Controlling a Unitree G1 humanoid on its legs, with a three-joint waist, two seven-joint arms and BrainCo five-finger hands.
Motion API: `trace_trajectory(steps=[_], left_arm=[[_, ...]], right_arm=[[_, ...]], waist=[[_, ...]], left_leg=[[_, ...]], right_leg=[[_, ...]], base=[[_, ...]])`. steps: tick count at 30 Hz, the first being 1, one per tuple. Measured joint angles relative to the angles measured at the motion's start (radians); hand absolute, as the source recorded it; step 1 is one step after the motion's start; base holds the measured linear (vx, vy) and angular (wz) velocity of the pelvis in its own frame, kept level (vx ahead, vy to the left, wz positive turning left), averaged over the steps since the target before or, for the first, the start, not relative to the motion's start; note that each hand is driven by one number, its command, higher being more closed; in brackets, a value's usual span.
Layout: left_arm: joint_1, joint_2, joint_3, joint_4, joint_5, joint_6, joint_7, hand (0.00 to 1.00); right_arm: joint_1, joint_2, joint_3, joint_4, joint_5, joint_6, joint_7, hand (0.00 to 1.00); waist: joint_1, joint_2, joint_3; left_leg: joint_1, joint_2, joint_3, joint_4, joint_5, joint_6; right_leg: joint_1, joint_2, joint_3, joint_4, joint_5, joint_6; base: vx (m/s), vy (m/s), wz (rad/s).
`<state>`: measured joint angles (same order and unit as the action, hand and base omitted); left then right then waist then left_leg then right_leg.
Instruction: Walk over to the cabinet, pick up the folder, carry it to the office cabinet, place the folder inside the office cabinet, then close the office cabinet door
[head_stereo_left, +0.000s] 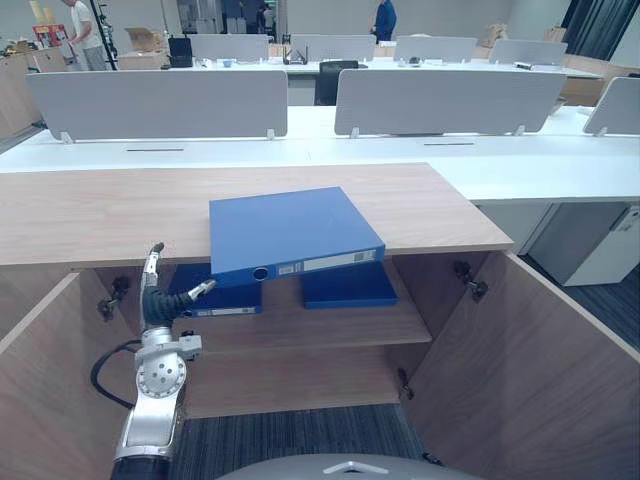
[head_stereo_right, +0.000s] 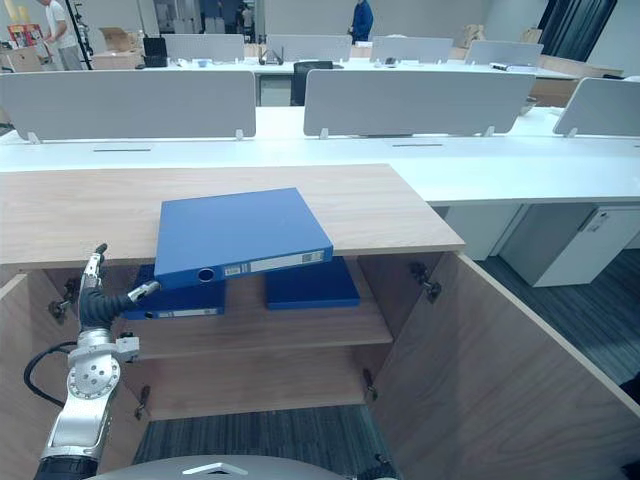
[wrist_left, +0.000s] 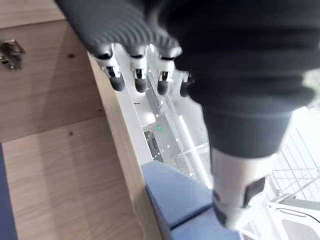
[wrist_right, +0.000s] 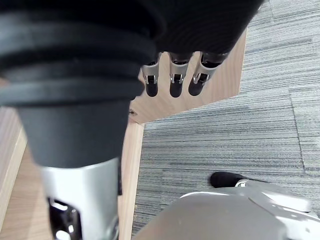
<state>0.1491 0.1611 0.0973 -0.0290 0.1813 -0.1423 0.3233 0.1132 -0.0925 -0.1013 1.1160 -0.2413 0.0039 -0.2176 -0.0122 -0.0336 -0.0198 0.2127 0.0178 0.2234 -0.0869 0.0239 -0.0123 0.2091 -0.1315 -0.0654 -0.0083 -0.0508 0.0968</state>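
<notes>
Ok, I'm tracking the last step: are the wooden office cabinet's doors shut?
No: the right wooden door and the left wooden door both stand swung wide open, baring the inner shelf.

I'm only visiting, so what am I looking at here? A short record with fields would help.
Folder: blue ring-binder folder flat on the light wooden cabinet top, spine overhanging the front edge
Cabinet doors: right door and left door open
Shelf: two more blue folders lying inside
Left hand: open, raised by the overhanging corner; contact unclear
Right hand: open, over grey carpet
</notes>
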Motion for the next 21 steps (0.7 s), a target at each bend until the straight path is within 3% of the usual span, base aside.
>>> trace_trajectory(steps=[7,21], left_arm=[[-0.001,0.0,-0.01,-0.001,-0.003,-0.003,-0.007,0.0],[-0.001,0.008,-0.189,-0.063,-0.049,-0.036,-0.097,0.0]], right_arm=[[0.0,0.0,0.0,0.0,0.0,0.0,0.021,0.0],[0.0,-0.006,0.003,0.0,0.0,0.001,0.023,0.0]], waist=[[0.0,0.0,-0.002],[-0.001,-0.002,-0.003]], left_leg=[[0.001,0.0,0.0,0.0,0.0,0.0],[0.008,0.001,0.007,0.0,0.0,0.0]], right_leg=[[0.0,0.0,0.0,0.001,0.0,0.0],[0.001,0.0,0.005,0.006,0.0,-0.001]], base=[[0.0,0.0,0.0],[0.0,0.0,-0.01]])
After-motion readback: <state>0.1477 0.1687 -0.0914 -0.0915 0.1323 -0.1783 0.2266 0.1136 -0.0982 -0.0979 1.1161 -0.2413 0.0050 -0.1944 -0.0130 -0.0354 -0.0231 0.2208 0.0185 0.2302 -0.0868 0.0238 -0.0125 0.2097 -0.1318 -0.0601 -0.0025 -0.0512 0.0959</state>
